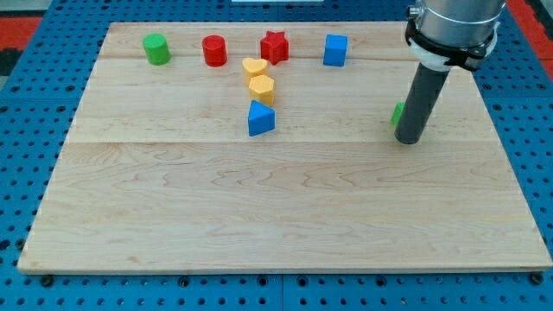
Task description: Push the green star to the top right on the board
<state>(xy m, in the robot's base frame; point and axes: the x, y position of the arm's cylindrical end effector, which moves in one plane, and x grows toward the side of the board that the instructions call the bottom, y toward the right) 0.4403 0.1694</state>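
Note:
The green star (pixel 397 113) lies at the board's right side, mostly hidden behind my rod; only a small green edge shows on the rod's left. My tip (pixel 408 140) rests on the board just below and to the right of that green edge, touching or nearly touching the star. The rod rises toward the view's top right.
A green cylinder (pixel 156 49), red cylinder (pixel 214 51), red star (pixel 275 47) and blue cube (pixel 335 50) line the board's top. A yellow heart (pixel 254 68), yellow hexagon (pixel 261 88) and blue triangle (pixel 260 118) sit below them. The wooden board (pixel 276 207) lies on a blue pegboard.

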